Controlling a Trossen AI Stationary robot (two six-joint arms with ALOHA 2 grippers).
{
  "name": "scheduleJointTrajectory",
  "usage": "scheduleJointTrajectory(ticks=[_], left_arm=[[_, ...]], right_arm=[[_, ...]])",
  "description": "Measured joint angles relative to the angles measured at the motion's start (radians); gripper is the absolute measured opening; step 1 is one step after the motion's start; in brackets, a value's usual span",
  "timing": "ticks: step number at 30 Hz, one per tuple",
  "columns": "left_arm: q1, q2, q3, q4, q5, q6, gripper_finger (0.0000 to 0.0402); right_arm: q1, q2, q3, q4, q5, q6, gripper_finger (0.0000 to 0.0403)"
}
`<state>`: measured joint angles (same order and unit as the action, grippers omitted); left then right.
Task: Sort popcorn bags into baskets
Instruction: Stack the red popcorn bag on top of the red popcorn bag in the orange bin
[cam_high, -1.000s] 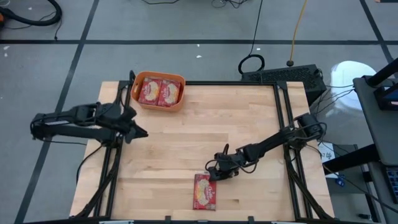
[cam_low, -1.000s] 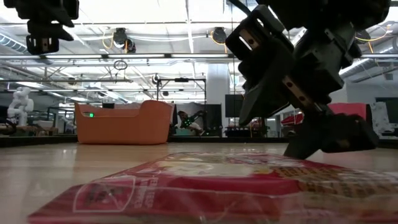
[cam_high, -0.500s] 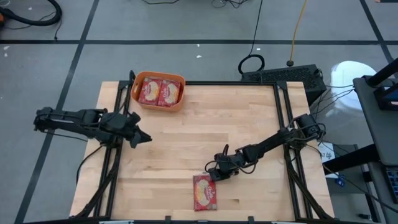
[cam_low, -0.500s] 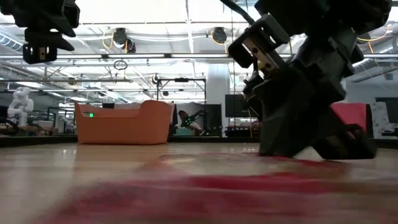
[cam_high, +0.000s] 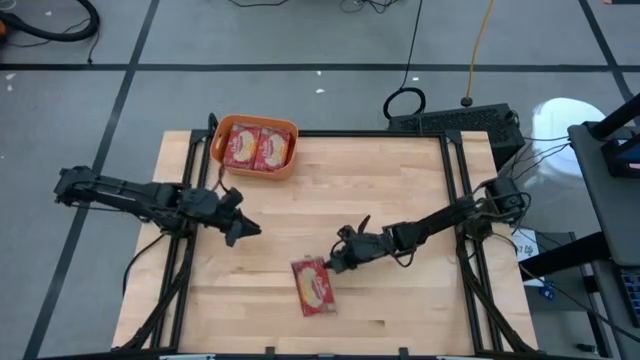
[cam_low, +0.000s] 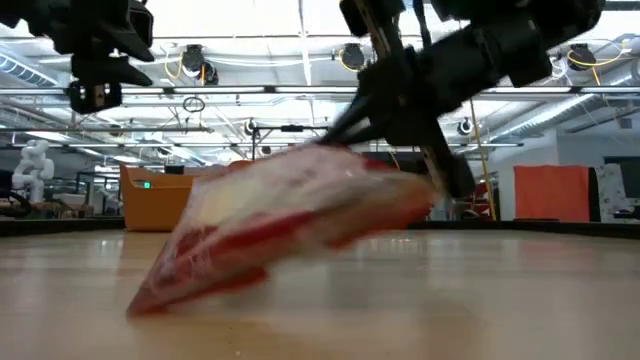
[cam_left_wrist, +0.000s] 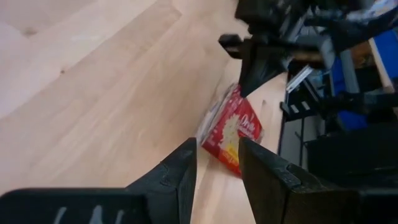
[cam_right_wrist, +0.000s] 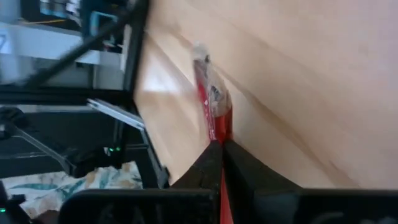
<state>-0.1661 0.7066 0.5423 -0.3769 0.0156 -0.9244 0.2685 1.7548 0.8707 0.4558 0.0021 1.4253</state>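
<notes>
Popcorn bag (cam_high: 312, 285) near the front-middle of the counter (cam_high: 400, 190), red packet with the cream oval facing up, lying skewed to the counter edge. Right gripper (cam_high: 333, 264) has it by the far corner: right wrist view shows both fingers (cam_right_wrist: 211, 163) pressed together on the red edge of the bag (cam_right_wrist: 211, 106), so clamped on the bag. Low view shows the bag (cam_low: 290, 215) tilted, one end lifted under the gripper (cam_low: 400, 100) and the low end down at the wood; blurred there, can't tell if that end actually touches. Left wrist view sees the same bag (cam_left_wrist: 231, 129) from across the counter with the right gripper (cam_left_wrist: 255, 74) above its far end.

Orange basket (cam_high: 291, 163) sits at the back-left of the counter, well apart from the held bag. Two more popcorn bags inside it side by side, left one (cam_high: 240, 147) and right one (cam_high: 272, 149), both face up. Low view shows the basket (cam_low: 150, 200) behind the lifted bag, mostly hidden by it.

Left gripper (cam_high: 250, 230) is over the left-middle of the counter, between basket and held bag, near neither, pointing toward the right arm. Its fingers (cam_left_wrist: 180, 177) stand partly apart with a narrow gap, nothing between them. In the low view it hangs high (cam_low: 95, 95) above the wood.

Right arm reaches in from the right edge of the counter, low and stretched out toward the bag.
</notes>
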Motion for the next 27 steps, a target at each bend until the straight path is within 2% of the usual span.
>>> scheduleJointTrajectory(ticks=[3,6,16,19,23,27], left_arm=[[0.0,0.057,0.0,0.082,-0.001,0.078,0.0128],[0.002,0.122,0.0,0.174,-0.008,0.135,0.0151],[0.047,0.368,0.0,0.468,-0.043,0.263,0.0301],[0.066,0.434,0.0,0.577,-0.043,0.332,0.0331],[0.097,0.51,0.001,0.637,-0.018,0.348,0.0337],[0.109,0.555,0.0,0.557,0.024,0.312,0.0312]], right_arm=[[-0.021,-0.049,0.0,0.002,0.018,-0.062,0.0],[-0.043,-0.095,0.001,-0.012,0.028,-0.129,0.0],[-0.121,-0.225,0.002,-0.07,0.026,-0.377,0.0],[-0.14,-0.242,0.002,-0.09,0.022,-0.415,0.0],[-0.155,-0.245,0.003,-0.156,0.021,-0.38,0.0],[-0.15,-0.245,0.003,-0.279,0.021,-0.233,0.0]])
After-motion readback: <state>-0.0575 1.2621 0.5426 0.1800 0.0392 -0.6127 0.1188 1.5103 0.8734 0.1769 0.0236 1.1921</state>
